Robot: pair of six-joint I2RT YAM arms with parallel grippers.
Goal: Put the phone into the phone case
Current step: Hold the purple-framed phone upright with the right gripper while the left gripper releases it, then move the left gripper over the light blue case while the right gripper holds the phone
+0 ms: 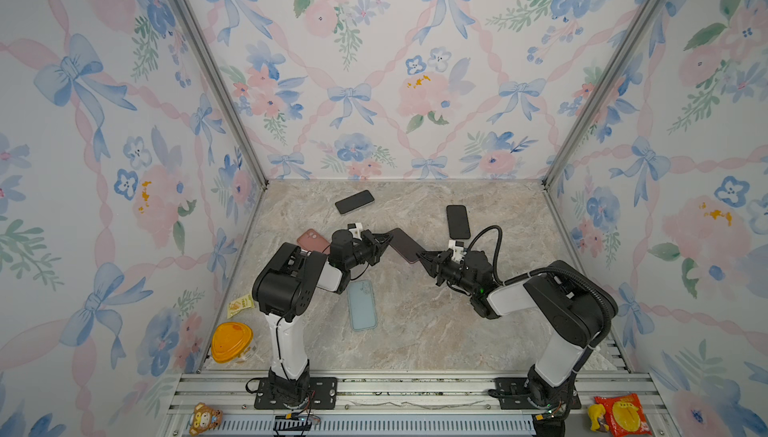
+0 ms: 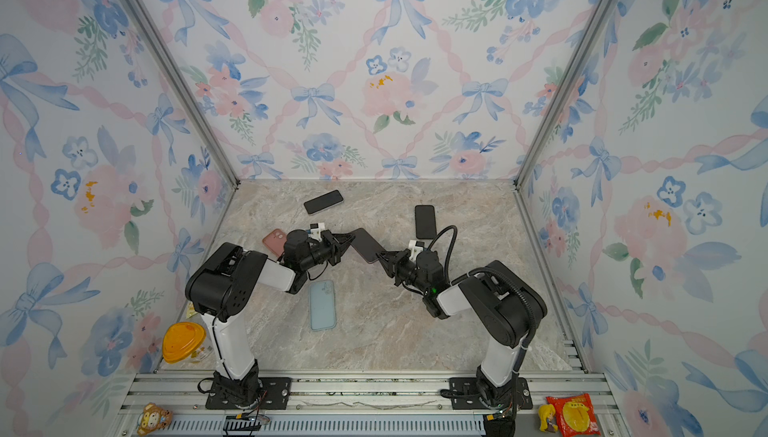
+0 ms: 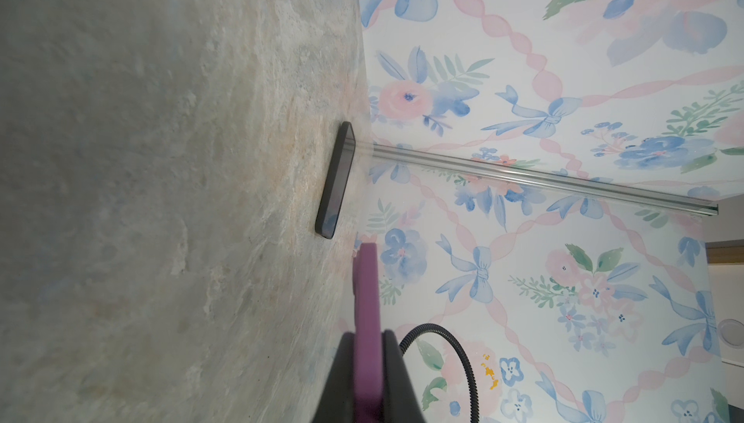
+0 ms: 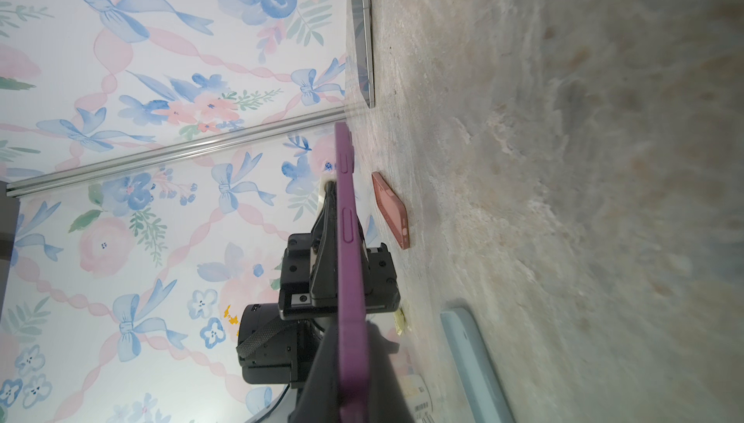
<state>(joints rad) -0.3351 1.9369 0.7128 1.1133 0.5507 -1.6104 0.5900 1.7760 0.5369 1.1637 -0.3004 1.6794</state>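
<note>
Left claw (image 1: 388,240) is clamped on one end of the purple phone case (image 1: 405,245) in a top view, and the right claw (image 1: 420,254) is clamped on the opposite end. The case hangs between them over the middle of the counter (image 1: 436,331), dark face up. Whether a phone sits inside it cannot be told. A black phone (image 1: 354,201) lies near the far edge, a second black phone (image 1: 458,222) toward the far right corner, a pink case (image 1: 311,240) behind the left arm (image 1: 291,277), and a light blue case (image 1: 362,305) nearer the front edge.

The left wrist view shows the purple phone case (image 3: 367,300) edge-on, pinched between two dark fingers (image 3: 340,384), clear of the counter (image 3: 161,199). The second black phone (image 3: 336,183) lies flat beyond it.

The right wrist view shows the purple phone case (image 4: 348,240) edge-on, the right claw's fingers (image 4: 322,368) closed on the near end and the left claw (image 4: 337,207) on the far end. Past it lie the black phone (image 4: 362,38), the pink case (image 4: 392,211) and the light blue case (image 4: 471,360).
</note>
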